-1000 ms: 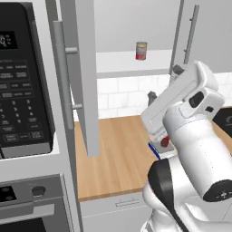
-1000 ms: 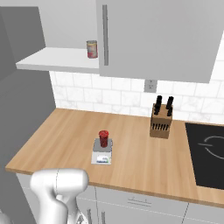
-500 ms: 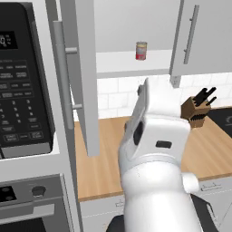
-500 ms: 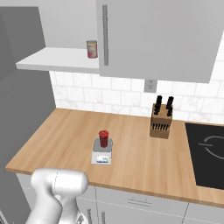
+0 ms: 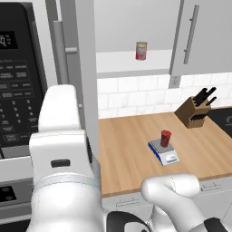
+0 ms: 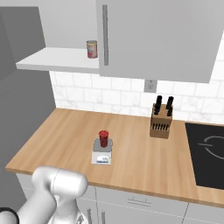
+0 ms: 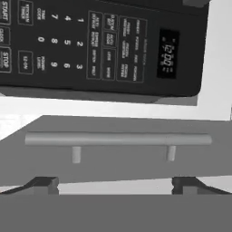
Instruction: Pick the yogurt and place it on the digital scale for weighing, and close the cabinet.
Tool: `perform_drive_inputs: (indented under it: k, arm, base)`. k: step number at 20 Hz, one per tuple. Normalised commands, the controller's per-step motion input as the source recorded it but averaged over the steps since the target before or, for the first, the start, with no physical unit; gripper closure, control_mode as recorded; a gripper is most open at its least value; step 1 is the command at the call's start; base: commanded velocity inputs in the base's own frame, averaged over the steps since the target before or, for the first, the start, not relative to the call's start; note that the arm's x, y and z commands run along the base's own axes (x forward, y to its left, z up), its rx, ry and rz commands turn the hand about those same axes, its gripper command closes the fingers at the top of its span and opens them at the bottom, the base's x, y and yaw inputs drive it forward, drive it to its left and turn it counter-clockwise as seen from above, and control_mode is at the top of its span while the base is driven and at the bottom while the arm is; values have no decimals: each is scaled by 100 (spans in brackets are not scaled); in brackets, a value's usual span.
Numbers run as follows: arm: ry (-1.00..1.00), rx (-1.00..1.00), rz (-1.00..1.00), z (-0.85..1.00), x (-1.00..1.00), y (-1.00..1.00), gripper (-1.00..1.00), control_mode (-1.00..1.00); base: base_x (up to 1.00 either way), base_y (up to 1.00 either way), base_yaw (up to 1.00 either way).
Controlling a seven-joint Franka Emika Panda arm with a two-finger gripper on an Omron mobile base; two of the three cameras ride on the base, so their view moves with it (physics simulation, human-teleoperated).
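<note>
Wooden countertop [image 6: 131, 144] under white tile backsplash, black cooktop [image 6: 205, 151] at right end. Digital scale [image 6: 102, 156] flat on countertop near front edge, well left of knife block [image 6: 160, 124]. Yogurt [image 6: 103, 138] upright on scale's grey platform, touching it, also seen from left side [image 5: 166, 138] on scale [image 5: 164, 153]. Upper cabinet [image 5: 84, 68] with left door swung open, edge-on toward camera, silver bar handle [image 5: 60, 54] facing microwave [image 5: 18, 81]; right door [image 5: 201, 36] shut. White inner shelf [image 6: 61, 59] exposed, red-labelled can [image 6: 92, 49] standing on it near the closed door's edge. Gripper [image 7: 115, 186] close to open door's face, fingertips [image 7: 45, 185] spread wide apart, one near each end of the bar handle [image 7: 118, 139], nothing between them, not touching handle. Microwave keypad and display beyond the door in hand view, rolled sideways. Contact with door surface: cannot tell.
</note>
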Motion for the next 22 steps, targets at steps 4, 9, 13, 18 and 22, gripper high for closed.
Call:
perform_drive_inputs:
  k: [4, 9, 13, 18, 22]
  arm:
    - [0, -12, 0, -18, 54, 36, -100, -100]
    - [11, -1, 0, -37, 40, -4, -100, -100]
    - [20, 0, 0, -66, 83, -6, -100, -100]
    - [5, 0, 6, -40, 86, 4, -100, -100]
    - [2, 1, 8, -48, 100, -29, -100, -100]
  base:
    - [0, 0, 0]
    - [0, 0, 0]
    - [0, 0, 0]
    - [0, 0, 0]
    - [0, 0, 0]
